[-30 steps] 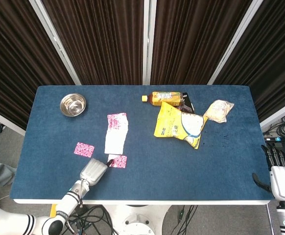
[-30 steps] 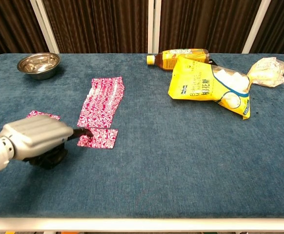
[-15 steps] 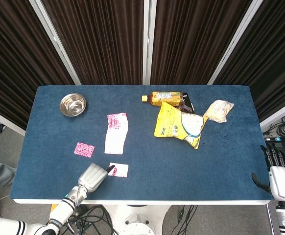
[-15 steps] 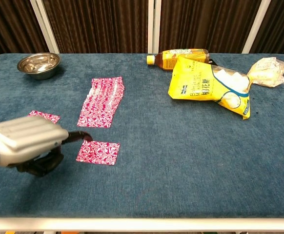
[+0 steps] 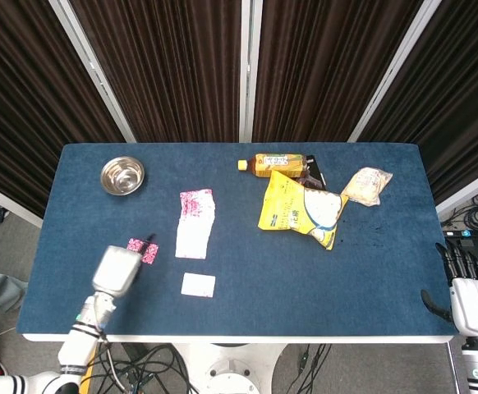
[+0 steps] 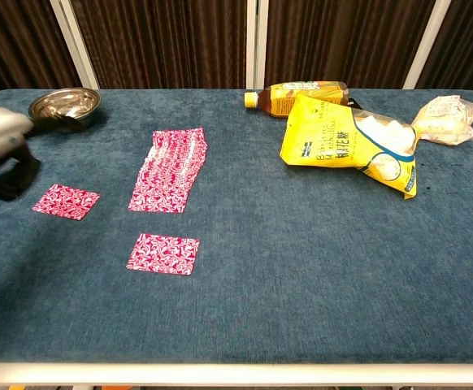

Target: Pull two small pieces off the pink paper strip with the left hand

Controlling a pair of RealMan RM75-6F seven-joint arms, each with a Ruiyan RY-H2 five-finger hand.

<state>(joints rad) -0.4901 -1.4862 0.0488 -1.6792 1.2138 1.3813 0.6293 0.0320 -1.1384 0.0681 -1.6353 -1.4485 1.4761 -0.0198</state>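
The pink paper strip lay mid-table, with two small pieces seen flat and separate in the chest view. In the head view the left hand partly hid one piece, nothing held; its finger spread could not be told. The right hand was seen only in the head view, off the table's edge, fingers extended, empty.

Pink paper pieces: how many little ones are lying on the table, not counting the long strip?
2. One small pink piece lies near the table's left edge, below the left hand. The other small pink piece lies in front of the long strip. Neither touches the strip.
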